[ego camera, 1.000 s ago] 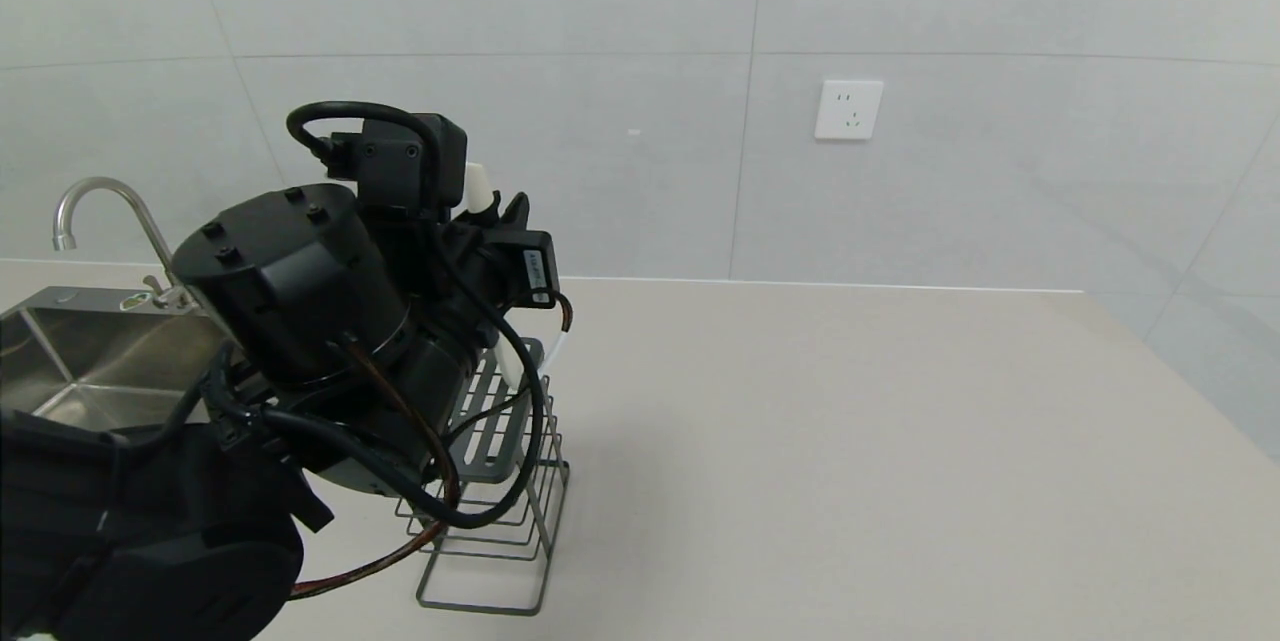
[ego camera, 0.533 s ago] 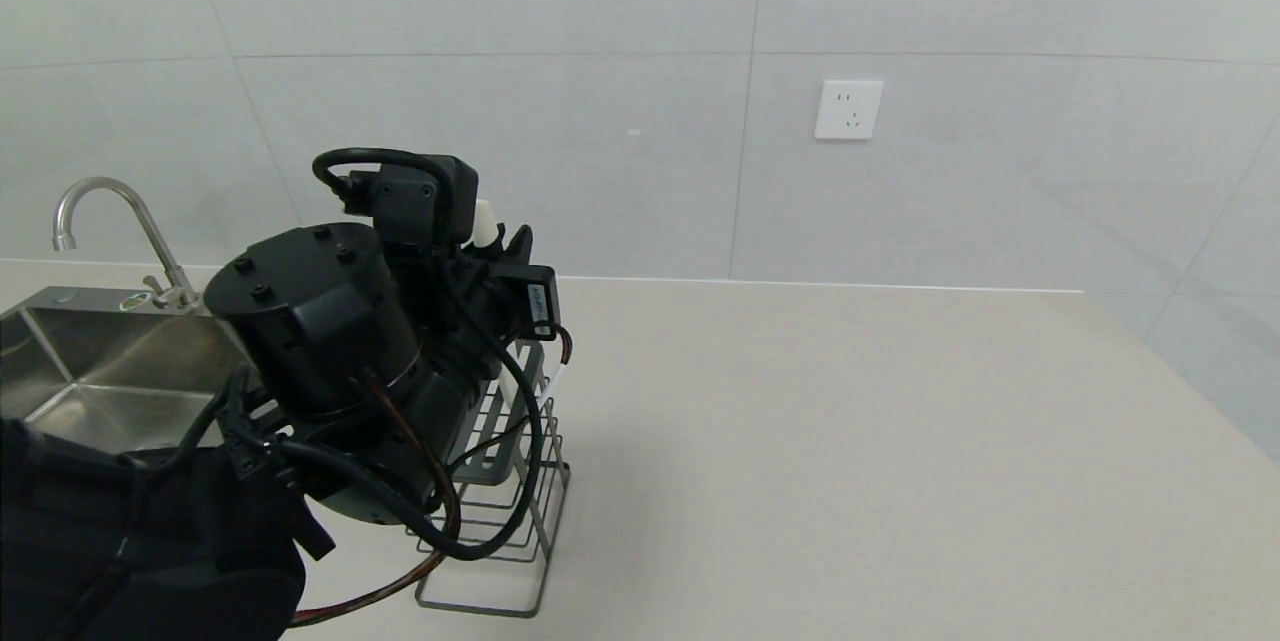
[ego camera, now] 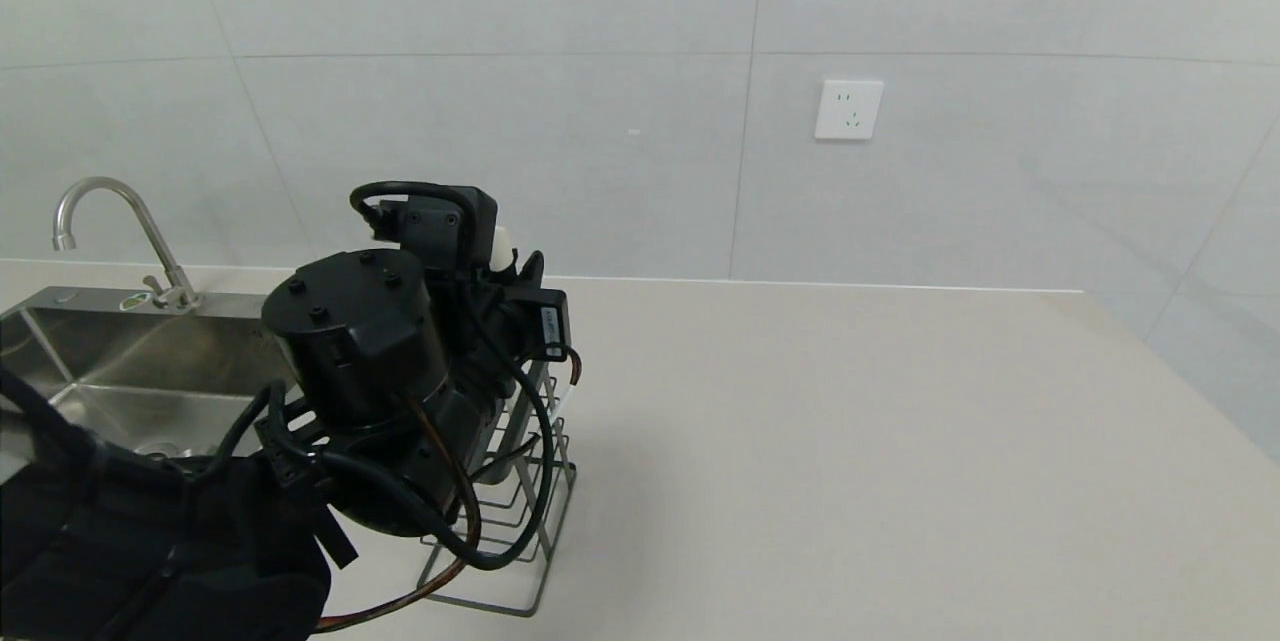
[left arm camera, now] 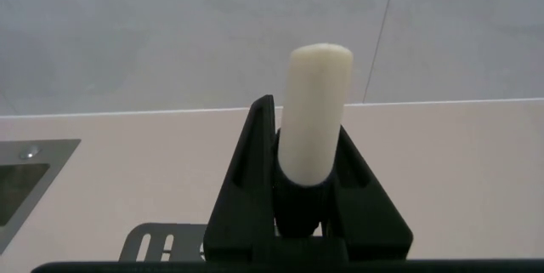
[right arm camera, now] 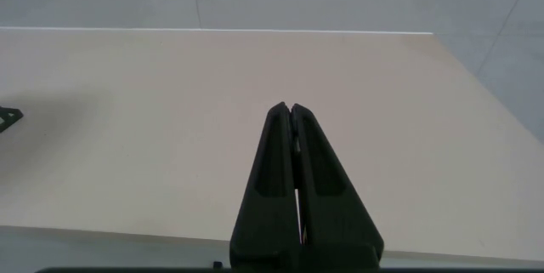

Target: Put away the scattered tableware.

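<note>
left arm (ego camera: 360, 351): sinks and swings toward the robot's right, ending lower over the wire rack (ego camera: 535, 521).
left gripper (ego camera: 512, 266): comes down with it, still clamped on the cream handle (ego camera: 502, 246).
cream handle: its top drops from the wall tile to near the counter's back edge.
sink (ego camera: 150, 361): more of the basin is uncovered.

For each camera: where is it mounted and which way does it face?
Head: on the head, looking forward and down at counter, sink and rack; left arm shows.
Left wrist: behind the left gripper, shut on a cream handle, facing the wall.
Right wrist: behind the shut right gripper, facing the counter.
Shared: head and left wrist both show handle, rack and sink.
</note>
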Available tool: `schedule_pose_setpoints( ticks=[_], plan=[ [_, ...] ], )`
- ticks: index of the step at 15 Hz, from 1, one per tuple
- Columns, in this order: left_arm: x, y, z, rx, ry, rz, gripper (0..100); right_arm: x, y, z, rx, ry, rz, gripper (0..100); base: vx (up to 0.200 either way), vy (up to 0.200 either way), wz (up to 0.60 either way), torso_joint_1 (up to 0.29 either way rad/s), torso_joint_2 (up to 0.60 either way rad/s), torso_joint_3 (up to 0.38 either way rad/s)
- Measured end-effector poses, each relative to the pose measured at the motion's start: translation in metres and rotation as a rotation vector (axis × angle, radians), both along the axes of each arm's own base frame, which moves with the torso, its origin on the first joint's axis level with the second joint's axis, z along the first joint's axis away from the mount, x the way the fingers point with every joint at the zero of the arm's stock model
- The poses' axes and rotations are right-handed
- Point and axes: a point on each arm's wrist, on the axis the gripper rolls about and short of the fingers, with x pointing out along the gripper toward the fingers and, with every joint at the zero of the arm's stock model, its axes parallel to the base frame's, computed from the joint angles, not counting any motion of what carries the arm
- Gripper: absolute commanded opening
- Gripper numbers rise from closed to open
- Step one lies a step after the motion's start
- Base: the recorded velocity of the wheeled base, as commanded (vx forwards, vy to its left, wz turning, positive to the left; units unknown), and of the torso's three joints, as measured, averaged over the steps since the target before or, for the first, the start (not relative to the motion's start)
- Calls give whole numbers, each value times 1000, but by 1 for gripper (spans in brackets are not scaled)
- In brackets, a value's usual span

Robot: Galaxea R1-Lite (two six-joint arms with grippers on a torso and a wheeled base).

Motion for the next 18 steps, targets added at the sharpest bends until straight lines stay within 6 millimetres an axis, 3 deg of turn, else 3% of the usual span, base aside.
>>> schedule_pose_setpoints(
  ticks=[18],
  plan=[
    [2,1,-24,25,53,4,0,0,0,0,0,0,0,0,0,0,0,0,0,0]
  ],
)
